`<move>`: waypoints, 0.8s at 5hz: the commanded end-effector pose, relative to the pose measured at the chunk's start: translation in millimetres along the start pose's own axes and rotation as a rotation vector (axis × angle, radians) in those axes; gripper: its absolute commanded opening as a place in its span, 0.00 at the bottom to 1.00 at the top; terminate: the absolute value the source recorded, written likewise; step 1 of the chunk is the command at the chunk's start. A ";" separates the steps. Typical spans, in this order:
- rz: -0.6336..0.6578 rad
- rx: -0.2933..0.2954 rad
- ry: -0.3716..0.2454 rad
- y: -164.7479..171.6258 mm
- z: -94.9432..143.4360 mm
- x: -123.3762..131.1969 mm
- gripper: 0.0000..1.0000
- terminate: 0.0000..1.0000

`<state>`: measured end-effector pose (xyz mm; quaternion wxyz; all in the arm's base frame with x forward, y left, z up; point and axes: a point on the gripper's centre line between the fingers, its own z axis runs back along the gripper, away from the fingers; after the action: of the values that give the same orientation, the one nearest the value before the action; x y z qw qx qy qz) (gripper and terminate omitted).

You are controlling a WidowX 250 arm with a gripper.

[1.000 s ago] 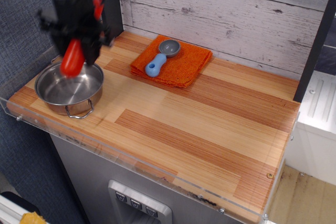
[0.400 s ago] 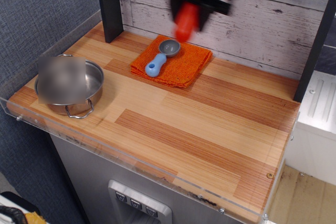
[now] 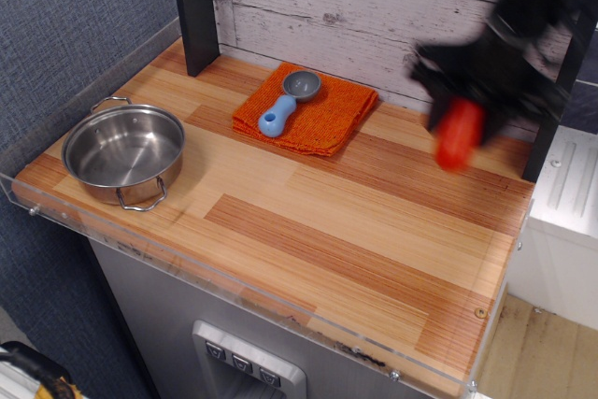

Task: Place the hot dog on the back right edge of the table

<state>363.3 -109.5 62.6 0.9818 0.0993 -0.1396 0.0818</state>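
A toy kitchen: butcher-block table [image 3: 308,221], steel pot [image 3: 124,154], whitewashed plank wall [image 3: 374,7].

gripper [image 3: 467,100] motion-blurred, jaws unclear, hot dog [image 3: 460,135] top hidden

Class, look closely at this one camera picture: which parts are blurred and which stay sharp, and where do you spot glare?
In observation.image, the gripper and the hot dog it carries are smeared by motion blur; the steel pot, blue-handled scoop, orange cloth and table are sharp; soft highlights gleam on the pot's rim and inner wall.
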 end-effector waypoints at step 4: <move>0.247 -0.228 -0.067 14.1 -51.6 -27.2 0.00 0.00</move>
<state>350.9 -89.7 7.8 0.9649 -0.0329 -0.1937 0.1741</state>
